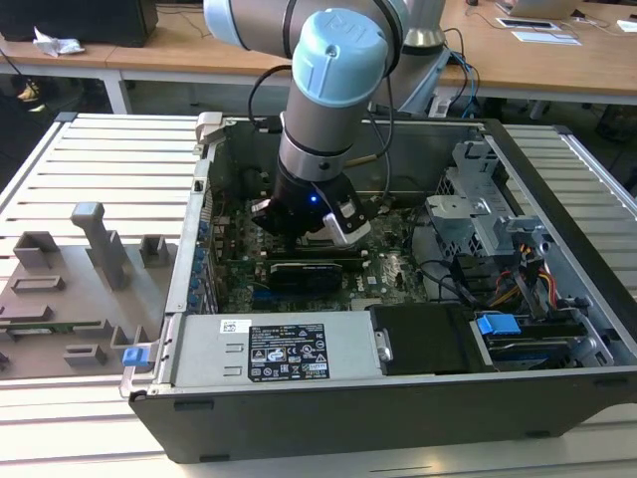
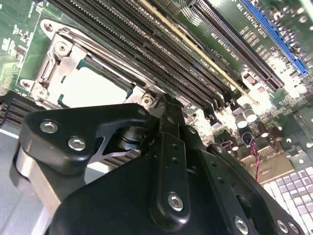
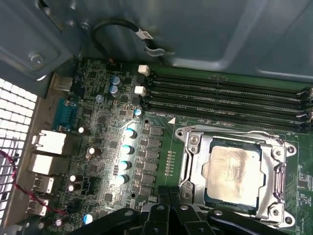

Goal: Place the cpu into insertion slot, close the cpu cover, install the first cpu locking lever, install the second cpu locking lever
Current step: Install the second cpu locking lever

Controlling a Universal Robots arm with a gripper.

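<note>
On the exterior view's left, a grey fixture tray (image 1: 70,299) rests on the slatted tabletop (image 1: 100,149) beside the open case (image 1: 398,398). Mid-view, the arm reaches down inside; the pincer (image 1: 311,224) hangs just above the motherboard (image 1: 398,269). It is pressed together, empty. First wrist view: capacitors (image 3: 128,147), then the slot (image 3: 193,188) with the cpu (image 3: 234,171) seated in it, likely placed already. Cover (image 3: 279,171) lies flat framing the chip, apparently closed. Memory slots (image 3: 225,98) run beside it. Levers not made out.
</note>
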